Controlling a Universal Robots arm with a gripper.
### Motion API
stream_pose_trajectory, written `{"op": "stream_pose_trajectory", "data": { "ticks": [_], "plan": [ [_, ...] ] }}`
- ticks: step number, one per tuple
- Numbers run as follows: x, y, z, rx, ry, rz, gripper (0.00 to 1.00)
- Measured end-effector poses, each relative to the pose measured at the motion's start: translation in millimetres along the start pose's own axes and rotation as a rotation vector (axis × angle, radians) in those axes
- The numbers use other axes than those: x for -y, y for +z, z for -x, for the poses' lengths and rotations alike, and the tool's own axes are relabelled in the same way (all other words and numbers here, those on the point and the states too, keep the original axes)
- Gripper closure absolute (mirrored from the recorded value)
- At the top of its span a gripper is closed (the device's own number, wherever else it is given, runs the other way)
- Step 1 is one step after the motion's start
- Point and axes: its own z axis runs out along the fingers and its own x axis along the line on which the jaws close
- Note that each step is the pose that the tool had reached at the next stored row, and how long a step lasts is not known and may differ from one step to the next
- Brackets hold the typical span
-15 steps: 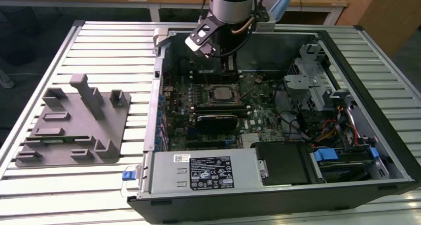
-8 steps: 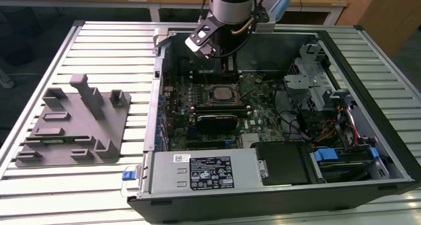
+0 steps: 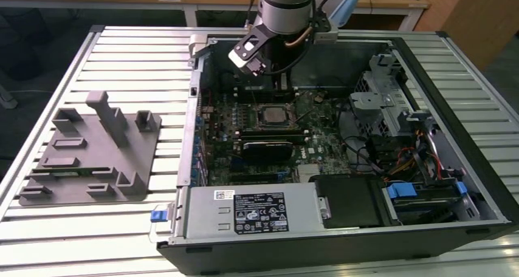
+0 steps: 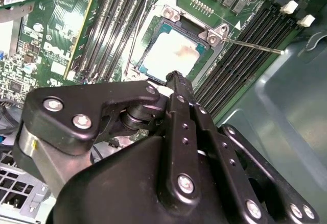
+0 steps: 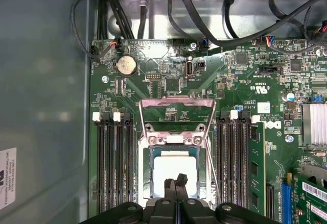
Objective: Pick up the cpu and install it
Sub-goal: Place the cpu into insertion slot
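Cpu [image 5: 172, 167], square and shiny silver, sits in the socket [image 5: 145, 178] beneath the closed gripper [image 5: 176, 182].

Case [image 3: 324, 256] open-topped, straight-down path to socket [image 5: 144, 173] free. Pincer [image 5: 176, 183], tips together, hangs right over cpu [image 5: 171, 168] seated there. Load plate [image 5: 176, 103] flipped open on one side, memory slots [image 5: 115, 168] flank two others. Silver finned block [image 3: 264, 148] beyond memory slots. Drive cage [image 3: 389, 107] and cables [image 3: 397, 161] crowd the exterior view's right.
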Motion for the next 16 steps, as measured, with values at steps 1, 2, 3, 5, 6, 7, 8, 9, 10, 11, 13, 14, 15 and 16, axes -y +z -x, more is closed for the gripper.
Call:
{"op": "stream_pose_trajectory", "data": {
  "ticks": [1, 2, 3, 5, 6, 7, 8, 9, 10, 11, 13, 14, 15, 16],
  "plan": [
    [0.0, 0.0, 0.0, 0.0001, 0.0, 0.0, 0.89],
    [0.0, 0.0, 0.0, 0.0002, 0.0, -0.0001, 0.89],
    [0.0, 0.0, 0.0, 0.0002, 0.0, -0.0001, 0.89],
    [0.0, 1.0, 0.0, -0.0004, 0.0, 0.0002, 0.89],
    [0.0, 1.6, 0.0, -0.0002, 0.0, 0.0001, 0.89],
    [0.1, 2.3, 0.0, 0.0, 0.0, 0.0, 0.89],
    [0.1, 3.2, 0.0, -0.0001, 0.0, 0.0001, 0.89],
    [0.1, 3.9, 0.0, -0.0001, 0.0, 0.0001, 0.89],
    [0.2, 4.6, 0.1, 0.0, 0.0, 0.0, 0.89],
    [0.2, 5.2, 0.1, 0.0, 0.0, 0.0001, 0.89],
    [0.2, 5.8, 0.1, 0.0, 0.0, 0.0, 0.89],
    [0.3, 6.3, 0.1, -0.0001, 0.0, 0.0001, 0.89],
    [0.3, 6.9, 0.1, -0.0001, -0.001, 0.0001, 0.89],
    [0.3, 7.4, 0.1, -0.0002, -0.003, 0.0, 0.89]
  ]
}}
